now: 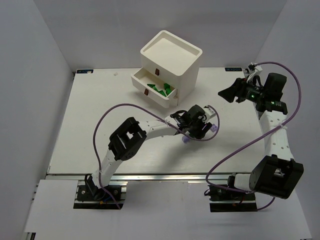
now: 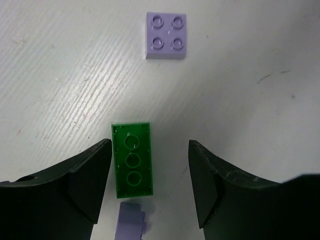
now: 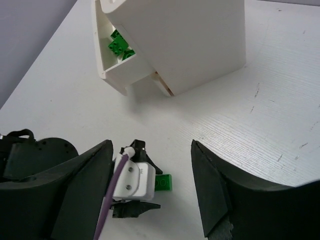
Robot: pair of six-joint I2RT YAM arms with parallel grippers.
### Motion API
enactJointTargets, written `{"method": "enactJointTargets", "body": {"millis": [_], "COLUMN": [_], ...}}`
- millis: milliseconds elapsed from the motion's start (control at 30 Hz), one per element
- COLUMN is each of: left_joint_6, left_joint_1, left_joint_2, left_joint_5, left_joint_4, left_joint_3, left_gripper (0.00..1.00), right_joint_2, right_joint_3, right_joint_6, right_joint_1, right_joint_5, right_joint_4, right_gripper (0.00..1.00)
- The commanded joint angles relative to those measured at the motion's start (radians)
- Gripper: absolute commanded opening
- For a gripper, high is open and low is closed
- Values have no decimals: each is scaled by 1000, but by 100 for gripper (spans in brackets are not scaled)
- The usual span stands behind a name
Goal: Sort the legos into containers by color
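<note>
The white cabinet (image 1: 171,56) stands at the back of the table, with one of its containers, a drawer (image 1: 141,78), pulled out and holding green legos (image 1: 161,89). My left gripper (image 2: 150,144) is open and low over the table, straddling an upside-down green lego (image 2: 132,160) that lies close to its left finger. A lavender lego (image 2: 166,36) sits ahead of it, and another (image 2: 131,222) lies just behind the green one. My right gripper (image 3: 151,144) is open, empty and raised. It looks down on the left gripper (image 3: 131,182) and the green lego (image 3: 164,182).
From above, the left gripper (image 1: 196,128) is near the table's middle and the right gripper (image 1: 226,93) is at the right, level with the cabinet. Purple cables loop over both arms. Lavender legos (image 1: 214,128) lie beside the left gripper.
</note>
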Motion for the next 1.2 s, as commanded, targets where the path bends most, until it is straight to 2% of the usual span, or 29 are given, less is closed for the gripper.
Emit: {"method": "enactJointTargets", "body": {"millis": [0, 333, 433, 467, 567, 633, 767, 867, 900, 933, 967, 1000, 1167], "left_joint_6": [35, 3, -9, -14, -15, -20, -70, -161, -188, -225, -295, -326, -564], "left_joint_1": [-15, -24, -24, -24, -24, -24, 2, 39, 50, 76, 90, 105, 215], "left_joint_2": [13, 56, 48, 43, 22, -10, -99, -187, -210, -255, -277, -299, -456], "left_joint_5": [-133, -203, -199, -187, -167, -168, -197, -286, -309, -334, -351, -354, -338], "left_joint_4": [-70, -133, -126, -123, -103, -81, -14, 25, 34, 29, 22, 0, -26], "left_joint_3": [52, 63, 54, 51, 39, 32, 26, 35, 29, 26, 22, 19, -78], "left_gripper": [73, 68, 53, 38, 20, 15, 14, 10, 6, 0, 0, 0, 0], "right_joint_2": [-36, -68, -74, -74, -77, -75, -77, -81, -82, -82, -82, -80, -89], "right_joint_3": [-20, -68, -77, -83, -89, -94, -105, -115, -120, -126, -129, -140, -181], "right_joint_6": [-2, -20, -20, -20, -56, -79, -129, -157, -166, -175, -198, -204, -270], "right_joint_1": [-11, -19, -19, -19, -17, -19, -14, -16, -14, -14, -12, -9, -5], "right_joint_5": [-44, -64, -72, -73, -82, -84, -59, -17, -12, -4, 19, 33, 83], "right_joint_4": [37, 31, 31, 26, 17, 6, -26, -51, -55, -67, -75, -81, -95], "right_gripper": [70, 71, 71, 71, 71, 70, 67, 54, 33, 21, 7, 0, 0]}}
